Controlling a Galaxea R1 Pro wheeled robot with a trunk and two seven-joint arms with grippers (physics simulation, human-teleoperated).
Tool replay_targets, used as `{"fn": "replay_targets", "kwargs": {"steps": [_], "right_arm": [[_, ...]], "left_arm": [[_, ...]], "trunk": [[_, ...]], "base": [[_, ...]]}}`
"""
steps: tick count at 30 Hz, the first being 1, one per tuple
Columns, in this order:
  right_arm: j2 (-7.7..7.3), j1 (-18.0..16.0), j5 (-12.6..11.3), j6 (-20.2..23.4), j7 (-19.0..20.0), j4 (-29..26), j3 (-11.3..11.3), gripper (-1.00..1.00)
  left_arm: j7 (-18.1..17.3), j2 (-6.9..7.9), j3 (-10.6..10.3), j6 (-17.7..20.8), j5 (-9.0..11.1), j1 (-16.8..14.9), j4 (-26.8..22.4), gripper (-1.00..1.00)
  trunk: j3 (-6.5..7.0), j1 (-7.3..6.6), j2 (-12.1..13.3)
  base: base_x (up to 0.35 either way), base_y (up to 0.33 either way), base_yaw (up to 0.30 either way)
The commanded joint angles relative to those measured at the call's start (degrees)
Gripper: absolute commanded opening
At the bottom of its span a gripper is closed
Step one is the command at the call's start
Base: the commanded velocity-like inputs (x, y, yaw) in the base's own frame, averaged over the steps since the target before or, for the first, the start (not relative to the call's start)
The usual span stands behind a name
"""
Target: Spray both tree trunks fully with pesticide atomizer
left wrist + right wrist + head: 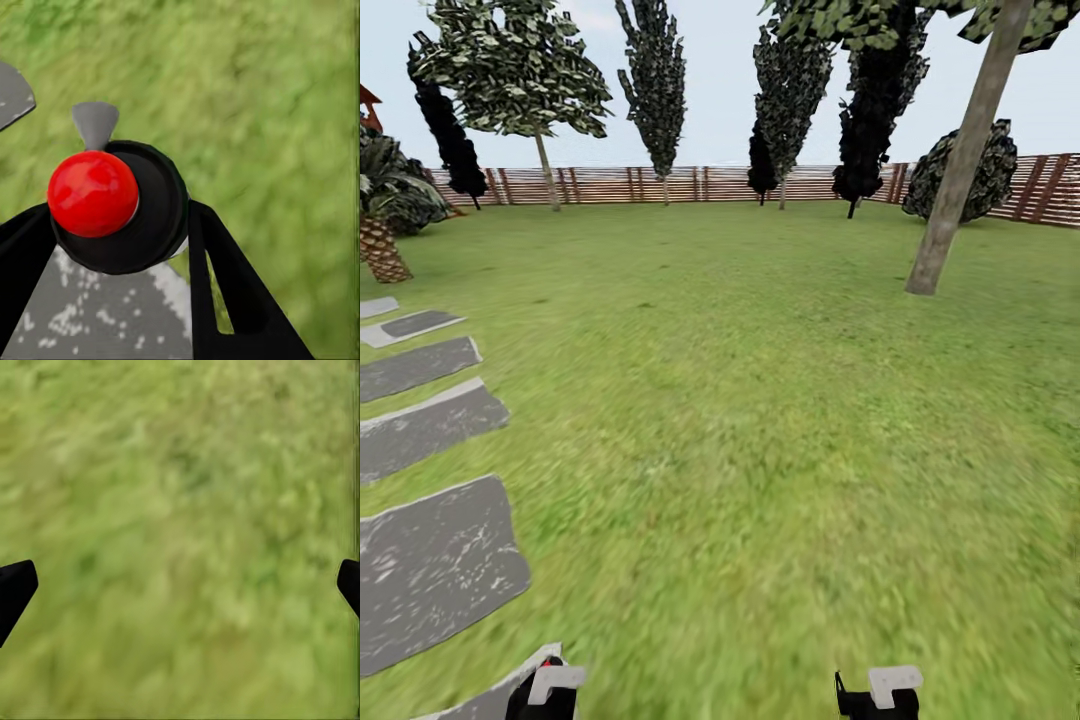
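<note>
Nearest the robot, the left gripper (pixel 120 225) is closed around the pesticide atomizer (pixel 120 206): in the left wrist view its two black fingers (pixel 225 285) press against either side of a round black body topped by a glossy red knob (pixel 93 193), with a small grey nozzle (pixel 95 122) projecting past it. Below the atomizer lie grey stone paving (pixel 97 315) and grass. In the head view the left gripper (pixel 550 690) sits at the near left edge with a touch of red beside it, over the nearest paving slab (pixel 435 565).

The right gripper (pixel 180 585) has its jaws spread wide, the black fingertips (pixel 15 589) at opposite edges of the right wrist view with nothing but blurred lawn between them; it carries nothing. In the head view it shows at the near right (pixel 880 695).

By its look the atomizer is a small, rigid, light bottle. Its smooth round body could twist or slip in a two-finger pinch, so the hold belongs on the wide black midsection, clear of the knob and nozzle, as it appears to be now.

Farther out, the grass lawn (pixel 760 420) stretches open, with the paving running along the left. At mid-distance on the right stands a thick, pale, leaning tree trunk (pixel 960 170), well apart from the robot. Far left, another pale-trunked tree (pixel 546 170) stands before the slatted wooden fence (pixel 620 185), among dark cypress-like trees (pixel 655 90). No mist is visible; spraying looks not yet begun, and the robot seems to need to get closer first.
</note>
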Motion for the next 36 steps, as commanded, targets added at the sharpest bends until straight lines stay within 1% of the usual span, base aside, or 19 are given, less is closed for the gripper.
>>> {"fn": "replay_targets", "kwargs": {"steps": [1,36], "right_arm": [[0.00,0.0,0.0,0.0,0.0,0.0,0.0,1.00],[0.09,0.0,0.0,0.0,0.0,0.0,0.0,1.00]], "left_arm": [[0.0,0.00,0.0,0.0,0.0,0.0,0.0,-1.00],[-0.1,0.00,0.0,-0.1,0.0,0.0,0.0,-1.00]], "trunk": [[0.00,0.00,0.0],[0.00,0.00,0.0]], "base": [[0.339,0.000,-0.284],[0.339,0.000,-0.284]]}}
